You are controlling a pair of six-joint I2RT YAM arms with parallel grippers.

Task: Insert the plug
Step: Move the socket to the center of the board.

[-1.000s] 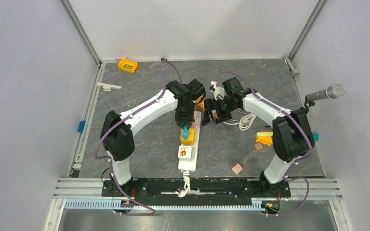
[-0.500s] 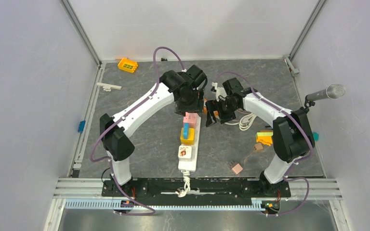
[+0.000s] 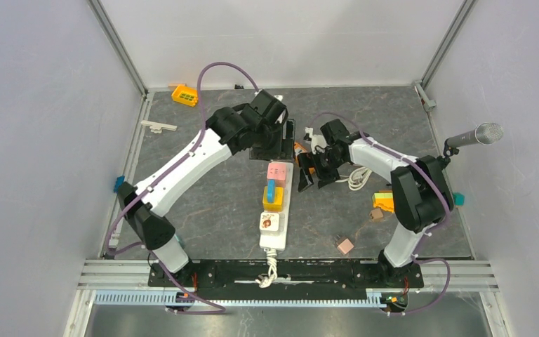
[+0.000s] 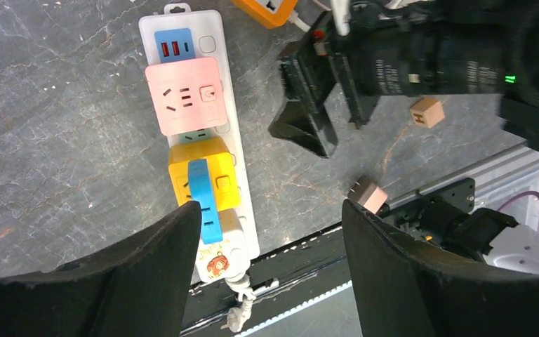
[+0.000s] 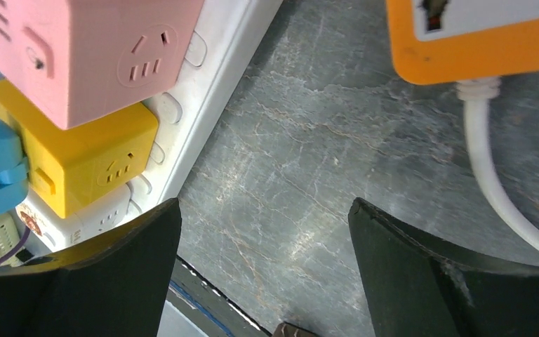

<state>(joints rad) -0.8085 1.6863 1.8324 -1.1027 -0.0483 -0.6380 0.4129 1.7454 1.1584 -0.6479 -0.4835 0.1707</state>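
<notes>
A white power strip (image 3: 272,232) lies lengthwise at the table's middle. A pink plug block (image 3: 276,170) sits on its far part, with a blue plug (image 3: 271,188) and a yellow cube (image 3: 274,201) just nearer. My left gripper (image 3: 272,146) hovers above the strip's far end, open, holding nothing. In the left wrist view the pink plug (image 4: 184,95) lies free below the spread fingers (image 4: 147,267). My right gripper (image 3: 314,177) stands open just right of the strip, above bare table. The pink plug (image 5: 98,49) and yellow cube (image 5: 84,161) show at its left.
An orange socket (image 5: 477,28) with a white cable (image 3: 354,175) lies right of the strip's far end. Small brown cubes (image 3: 376,214) (image 3: 345,246), an orange piece (image 3: 386,202), an orange block (image 3: 186,95), a white part (image 3: 158,126) and a microphone (image 3: 474,135) lie around.
My left gripper opened, let go of the pink plug on the strip and drew up and away toward the far side. The right gripper shifted slightly nearer beside the strip.
</notes>
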